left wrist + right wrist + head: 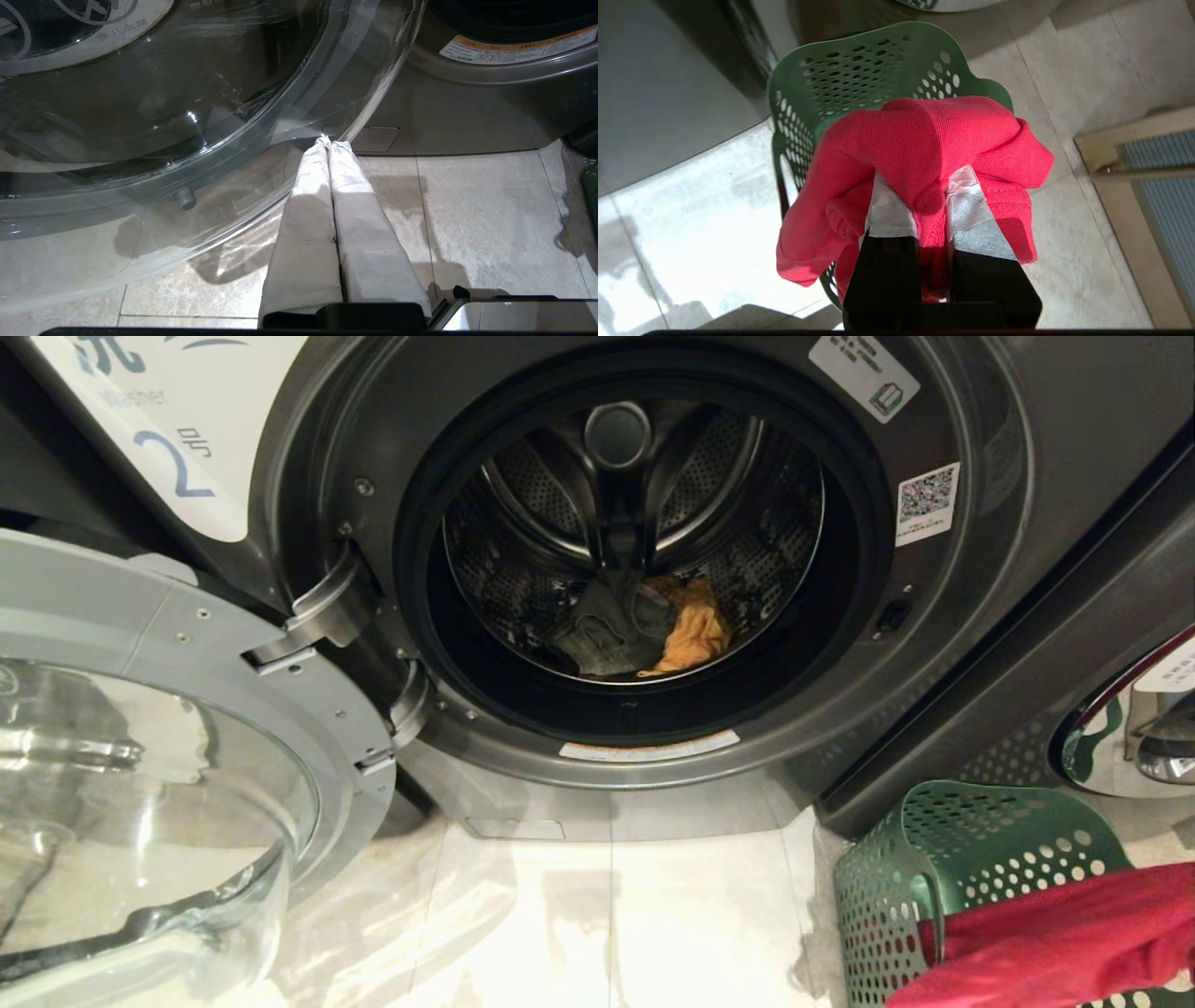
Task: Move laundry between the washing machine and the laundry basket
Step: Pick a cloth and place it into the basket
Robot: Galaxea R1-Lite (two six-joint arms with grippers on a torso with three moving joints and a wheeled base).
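The washing machine [990,616] marked 2 stands with its door swung open. Deep in the drum lie a dark grey garment [607,625] and an orange-yellow one [695,630]. My right gripper [927,186] is shut on the red-pink garment [924,135], which bunches round its white-wrapped fingers [971,214] and hangs over the green laundry basket [859,65]. In the head view the red-pink garment [1055,943] drapes across the basket [980,840] at the lower right; the gripper itself is not seen there. My left gripper [329,142] is shut and empty, low over the floor by the door.
The open glass door [140,765] juts out at the left, hinged beside the drum mouth; the glass door [187,116] curves close above my left gripper. Another washer's chrome-rimmed door [1134,728] shows at the right. Pale floor tiles [607,915] lie between door and basket.
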